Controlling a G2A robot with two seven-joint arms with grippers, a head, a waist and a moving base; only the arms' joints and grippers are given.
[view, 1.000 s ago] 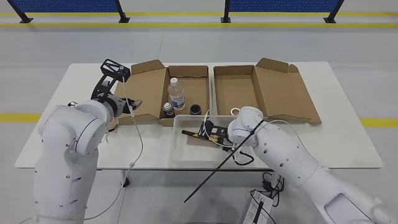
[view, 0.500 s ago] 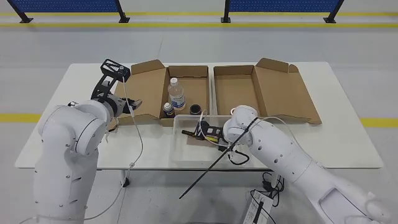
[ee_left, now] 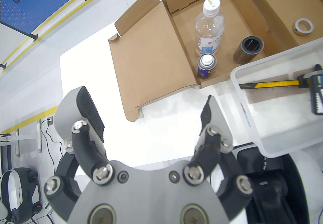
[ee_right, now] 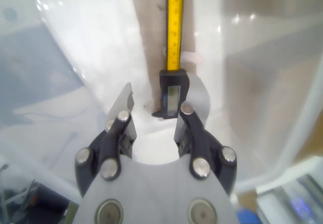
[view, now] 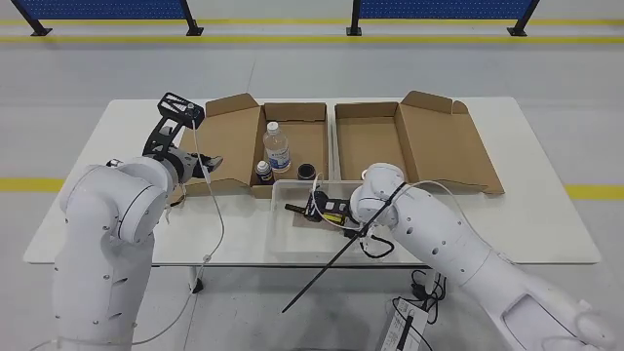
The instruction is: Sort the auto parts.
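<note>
A yellow and black digital caliper lies in the clear plastic bin at the table's front. My right gripper is lowered into the bin, open, with the caliper's black display head between its fingers. From above, the right gripper sits over the caliper. My left gripper hangs open and empty above the table left of the bin, beside the left box's flap.
The left cardboard box holds a water bottle, a small spray can and a black cylinder. A metal ring lies in the right cardboard box. Bare white table surrounds the boxes.
My right arm has shifted slightly left, deeper over the bin and the caliper. The left arm has stayed still.
</note>
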